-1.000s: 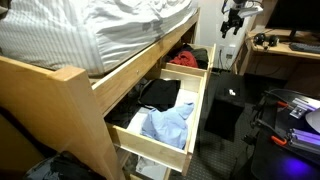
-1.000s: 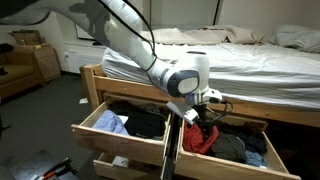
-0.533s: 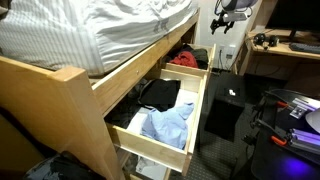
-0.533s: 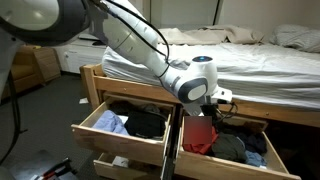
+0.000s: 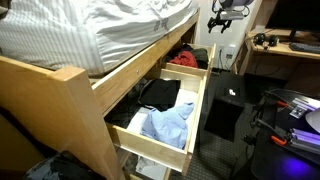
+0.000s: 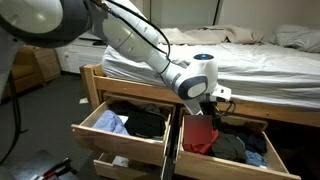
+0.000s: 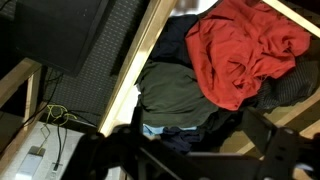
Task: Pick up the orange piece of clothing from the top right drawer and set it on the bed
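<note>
The orange piece of clothing (image 6: 200, 134) lies crumpled in the top right drawer (image 6: 178, 146), on top of dark clothes. In the wrist view the garment (image 7: 240, 50) is at the upper right, inside the drawer's pale wood wall (image 7: 135, 80). My gripper (image 6: 213, 100) hangs above the drawer, over the garment and apart from it. In the wrist view its fingers (image 7: 195, 150) are spread wide with nothing between them. The bed (image 6: 240, 62) with white striped bedding stands right above the drawers. In an exterior view the gripper (image 5: 225, 12) is high, near the far drawer (image 5: 188, 70).
The matching drawer (image 6: 85, 128) is pulled out and holds a light blue shirt (image 5: 165, 124) and black clothes (image 5: 158, 93). A dark green garment (image 7: 180, 90) lies beside the orange one. A black box (image 5: 225, 108) and a desk (image 5: 285, 48) stand beside the bed.
My gripper has moved sideways from the divider to above the orange garment. The clothes have not moved.
</note>
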Robot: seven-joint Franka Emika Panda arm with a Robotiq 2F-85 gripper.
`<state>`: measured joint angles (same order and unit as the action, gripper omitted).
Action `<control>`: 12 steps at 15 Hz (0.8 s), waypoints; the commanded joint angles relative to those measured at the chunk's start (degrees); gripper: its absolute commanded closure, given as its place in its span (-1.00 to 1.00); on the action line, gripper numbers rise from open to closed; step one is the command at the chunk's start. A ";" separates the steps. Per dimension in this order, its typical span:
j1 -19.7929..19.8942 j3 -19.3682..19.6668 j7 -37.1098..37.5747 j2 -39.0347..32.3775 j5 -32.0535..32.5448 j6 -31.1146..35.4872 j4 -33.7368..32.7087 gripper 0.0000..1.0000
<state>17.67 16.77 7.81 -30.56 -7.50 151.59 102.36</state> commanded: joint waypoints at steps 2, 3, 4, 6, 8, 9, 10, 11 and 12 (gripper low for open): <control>-0.71 -1.00 7.49 -11.63 -0.37 -3.20 -12.28 -1.00; -0.18 -2.16 7.92 -13.92 -1.25 -5.21 -15.40 -1.00; -0.77 -2.00 9.88 -16.54 -0.99 -5.60 -18.25 -1.00; -0.32 -2.72 10.80 -20.95 -1.00 -6.95 -23.04 -1.00; -0.17 -3.02 11.01 -24.30 -0.56 -10.21 -27.34 -1.00; -1.02 -2.53 10.68 -20.96 -0.37 -6.06 -21.43 -1.00; -0.97 -2.57 10.86 -22.53 -0.31 -7.14 -23.42 -1.00; -0.89 -2.61 10.95 -23.58 -0.27 -7.82 -24.82 -1.00; -0.79 -2.62 10.97 -24.12 -0.25 -8.15 -25.75 -1.00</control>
<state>16.71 14.25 18.78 -54.51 -7.84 143.61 76.95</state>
